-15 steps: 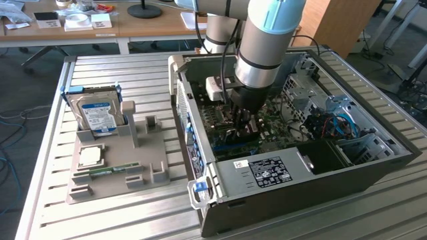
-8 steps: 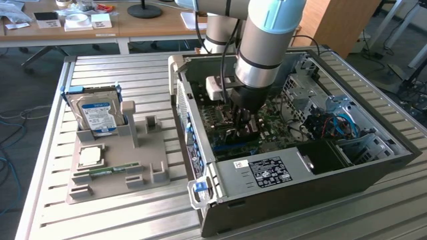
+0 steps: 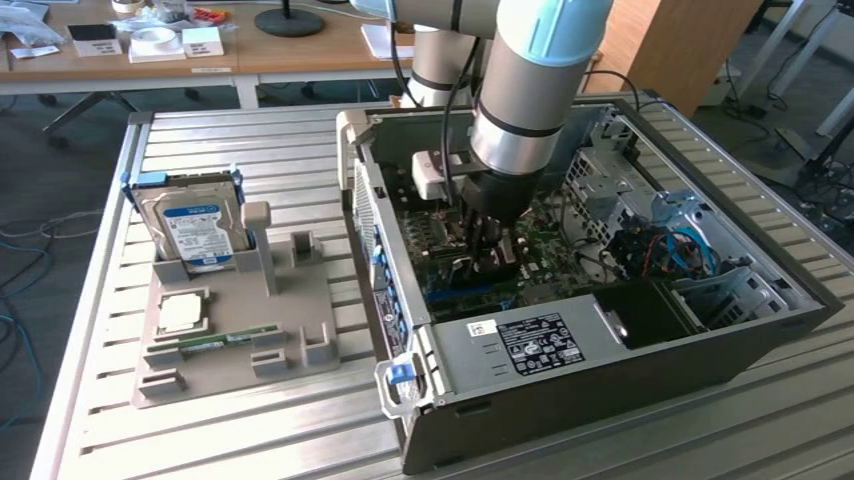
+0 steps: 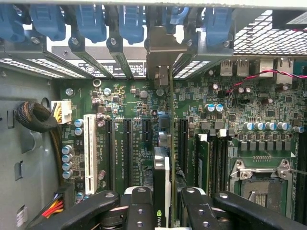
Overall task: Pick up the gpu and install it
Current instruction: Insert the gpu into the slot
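Note:
The gpu (image 4: 163, 177) stands edge-on over the green motherboard (image 4: 230, 120) inside the open computer case (image 3: 534, 340). Its metal bracket (image 4: 159, 57) reaches the rear slot openings under the blue latches (image 4: 91, 21). My gripper (image 4: 165, 211) is shut on the card, with one black finger (image 4: 139, 206) on each side of it. In the exterior view the gripper (image 3: 491, 262) reaches straight down into the case over the board. Whether the card's edge sits in a slot is hidden.
Black expansion slots (image 4: 127, 153) and a white slot (image 4: 89, 153) flank the card. The CPU socket (image 4: 264, 177) and a sleeved cable bundle (image 4: 36, 117) lie further off. Beside the case, a grey fixture (image 3: 307, 300) holds a blue-labelled hard drive (image 3: 194, 228), a CPU (image 3: 183, 312) and a RAM stick (image 3: 214, 340).

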Controlling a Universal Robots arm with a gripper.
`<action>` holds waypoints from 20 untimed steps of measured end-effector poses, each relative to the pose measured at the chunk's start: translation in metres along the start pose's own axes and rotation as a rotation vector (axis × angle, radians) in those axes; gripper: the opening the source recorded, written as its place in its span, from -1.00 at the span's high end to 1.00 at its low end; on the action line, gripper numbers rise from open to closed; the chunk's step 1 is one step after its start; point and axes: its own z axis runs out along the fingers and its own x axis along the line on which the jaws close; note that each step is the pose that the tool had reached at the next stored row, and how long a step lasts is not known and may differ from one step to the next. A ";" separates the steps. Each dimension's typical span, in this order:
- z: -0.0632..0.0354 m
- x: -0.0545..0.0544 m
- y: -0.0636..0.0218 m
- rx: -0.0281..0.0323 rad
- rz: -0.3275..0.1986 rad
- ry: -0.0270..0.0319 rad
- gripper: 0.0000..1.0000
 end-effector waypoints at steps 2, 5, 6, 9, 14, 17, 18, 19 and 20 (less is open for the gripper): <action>0.0002 0.000 0.0000 -0.0001 0.002 0.0003 0.47; 0.0006 0.000 0.0000 0.0001 0.003 -0.0002 0.47; 0.0007 0.000 0.0000 0.0001 0.004 -0.0002 0.47; 0.0008 0.000 0.0000 0.0001 0.006 -0.0003 0.47; 0.0011 0.000 0.0000 0.0004 0.015 -0.0005 0.47; 0.0012 0.000 0.0000 0.0006 0.017 -0.0005 0.47; 0.0013 0.000 0.0000 0.0006 0.017 -0.0005 0.47; 0.0013 0.000 -0.0001 0.0006 0.017 -0.0006 0.47; 0.0014 0.000 -0.0001 0.0007 0.017 -0.0007 0.47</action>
